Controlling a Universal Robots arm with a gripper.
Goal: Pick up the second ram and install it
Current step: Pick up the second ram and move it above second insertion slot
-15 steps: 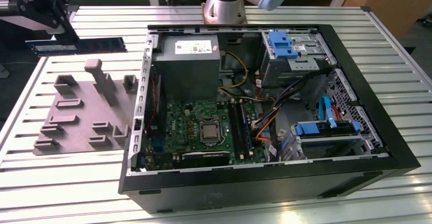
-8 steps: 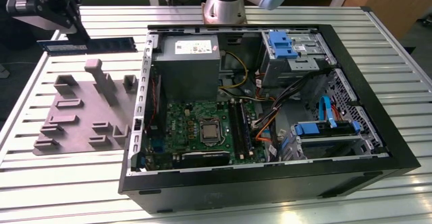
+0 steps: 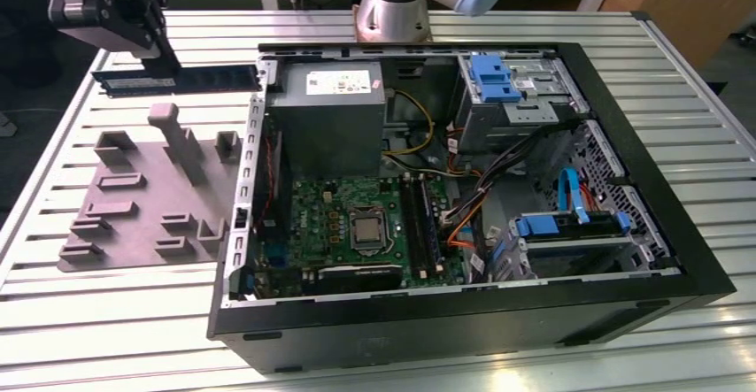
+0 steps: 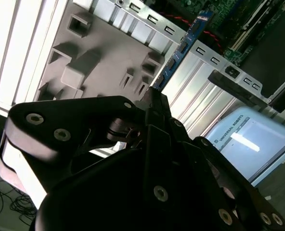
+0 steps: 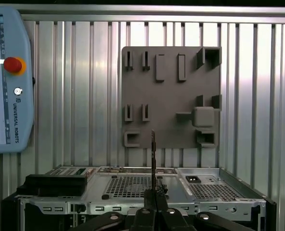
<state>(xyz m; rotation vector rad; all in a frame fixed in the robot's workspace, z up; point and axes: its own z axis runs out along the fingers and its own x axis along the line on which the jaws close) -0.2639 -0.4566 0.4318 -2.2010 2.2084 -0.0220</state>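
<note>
In the exterior view, the nearest thing is the black wall of the open case [image 3: 473,321], which lies on its side on a slatted metal table [image 3: 119,321]. Inside the case, the green board [image 3: 343,224] is on the bottom, with long black slots [image 3: 420,224] beside it. A blue bracket [image 3: 555,228] stands toward the exterior view's right. Behind the board sits the grey power box [image 3: 331,113].

On the exterior view's left, a grey plate [image 3: 142,197] with raised blocks lies on the table, just beside the case.

Farther back, beyond the plate, the ram [image 3: 177,80] lies level near the case's far corner. It seems to be off the table, but from this angle I am not sure. The gripper [image 3: 159,60] comes down on it from above, and its jaws pinch the strip near its middle.

In the second wrist view, the ram [image 4: 183,43] sticks out from the gripper [image 4: 154,94] as a blue strip, pointing toward the case edge. In the first wrist view, the ram [image 5: 153,154] is seen edge-on as a thin dark line that rises from the gripper [image 5: 153,195], clamped between the two fingers. Behind it are the plate [image 5: 171,96] and a pale blue pendant [image 5: 7,82] with a red button.

The arm's base [image 3: 396,11] stands at the far side of the table.
</note>
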